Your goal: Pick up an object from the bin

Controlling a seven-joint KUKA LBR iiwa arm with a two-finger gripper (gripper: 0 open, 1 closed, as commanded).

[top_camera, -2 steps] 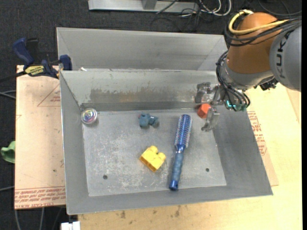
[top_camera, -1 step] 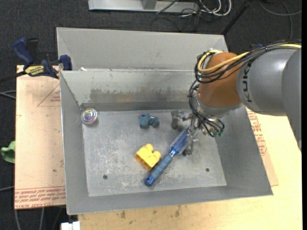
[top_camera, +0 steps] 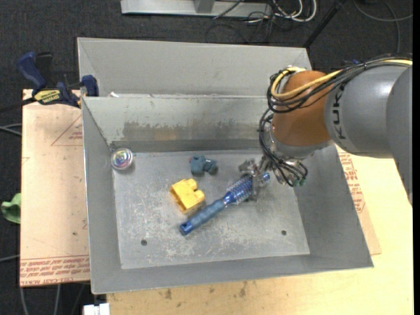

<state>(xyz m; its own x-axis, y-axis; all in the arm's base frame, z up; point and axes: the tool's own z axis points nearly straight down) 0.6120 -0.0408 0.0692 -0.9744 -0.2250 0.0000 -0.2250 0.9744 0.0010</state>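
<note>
The pincer (top_camera: 253, 176) sat low over the bristled end of a blue brush (top_camera: 216, 209), whose handle ran off to the pincer's lower left. Whether it was spread or pinching could not be told. A yellow block (top_camera: 186, 195) lay farther left.

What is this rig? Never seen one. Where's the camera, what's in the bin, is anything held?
One camera looks down on a grey metal bin from above, slightly to one side. The grey and orange bulk at right is a robot arm; its tool sits low over the bin floor. Four loose things lie there: a silver cap at far left, a small blue-grey piece, a yellow block and a long blue stick. The tool is at the stick's upper right end; whether it grips it I cannot tell.
</note>
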